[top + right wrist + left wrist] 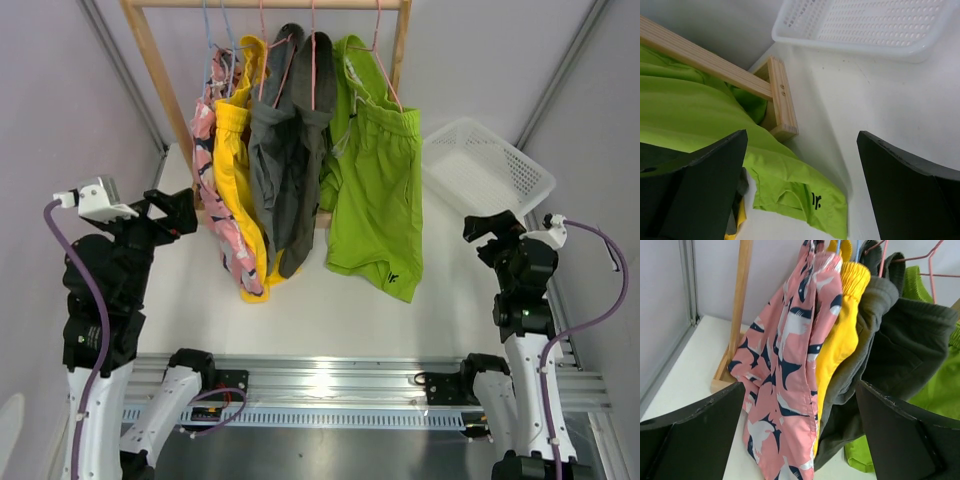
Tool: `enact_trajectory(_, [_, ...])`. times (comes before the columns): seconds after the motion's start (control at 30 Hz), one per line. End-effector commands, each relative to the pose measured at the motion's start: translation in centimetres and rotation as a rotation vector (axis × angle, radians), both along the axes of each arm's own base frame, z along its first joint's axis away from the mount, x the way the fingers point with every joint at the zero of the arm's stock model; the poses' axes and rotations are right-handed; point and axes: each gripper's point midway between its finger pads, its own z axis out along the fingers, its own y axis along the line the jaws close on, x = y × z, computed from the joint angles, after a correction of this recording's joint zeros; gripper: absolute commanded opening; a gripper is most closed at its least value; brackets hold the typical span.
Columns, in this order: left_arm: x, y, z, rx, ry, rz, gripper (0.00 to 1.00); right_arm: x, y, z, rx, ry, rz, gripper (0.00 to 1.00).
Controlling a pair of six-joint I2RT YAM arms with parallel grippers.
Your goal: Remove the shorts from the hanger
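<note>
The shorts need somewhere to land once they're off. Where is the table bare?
Bare table lies between the lime green shorts and the white basket, and in front of the hems. Crowded under the wooden rack, where four pairs hang touching.

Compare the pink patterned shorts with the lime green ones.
The pink fabric shorts carry a dark-blue-and-white pattern all over; the lime green fabric shorts are plain but for a small dark logo near the hem. The pink pair hangs at the row's left end, the green pair at its right end. From above, the pink pair shows narrow, the green pair spreads wide. Both hang from the wooden rail.
</note>
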Motion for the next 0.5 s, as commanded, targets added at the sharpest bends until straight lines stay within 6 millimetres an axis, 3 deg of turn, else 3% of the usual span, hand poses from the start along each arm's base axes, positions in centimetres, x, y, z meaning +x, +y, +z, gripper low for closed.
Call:
enact_trajectory(0.0, [-1.1, 0.3, 2.0, 0.081, -0.041, -0.008, 0.99, -0.9, 0.3, 4.1, 0.030, -0.088, -0.003, 0.99])
enact_trajectory(0.1, [-1.4, 1.4, 4.4, 0.133, -0.124, 0.048, 0.99, -2.0, 0.2, 6.1, 0.001, -0.139, -0.009, 0.99])
enact_trajectory(0.13, [-1.8, 2.7, 6.4, 0.131, -0.133, 0.115, 0.99, -2.3, 0.3, 6.1, -0.002, -0.125, -0.007, 0.99])
enact_trajectory(0.17, [1.2, 2.8, 5.4, 0.151, -0.032, 0.137, 0.99, -2.5, 0.7, 7.0, -0.001, -0.136, 0.017, 0.99])
enact_trajectory(0.2, [0.1, 3.2, 9.2, 0.153, -0.069, 0.154, 0.99, -2.6, 1.1, 7.1, -0.007, -0.136, 0.041, 0.99])
enact_trajectory(0.23, [1.3, 3.1, 9.5, 0.163, -0.041, 0.154, 0.99, -2.7, 1.5, 7.3, -0.011, -0.137, 0.065, 0.99])
enact_trajectory(0.27, [4.5, 2.4, 8.5, 0.184, 0.031, 0.129, 0.99, -2.7, 1.9, 7.3, -0.012, -0.136, 0.090, 0.99])
enact_trajectory(0.3, [4.1, 2.2, 12.1, 0.169, -0.039, 0.125, 0.99, -2.8, 2.4, 7.3, -0.018, -0.134, 0.123, 0.99])
enact_trajectory(0.33, [5.0, 1.9, 12.6, 0.164, -0.037, 0.115, 0.99, -2.9, 2.7, 7.1, -0.019, -0.129, 0.141, 0.99])
enact_trajectory(0.37, [7.8, 1.4, 11.9, 0.166, 0.005, 0.102, 1.00, -3.1, 3.4, 7.1, -0.021, -0.133, 0.180, 0.99])
enact_trajectory(0.47, [8.9, 0.7, 16.9, 0.132, -0.101, 0.082, 0.99, -3.6, 4.3, 6.4, -0.031, -0.119, 0.227, 0.99])
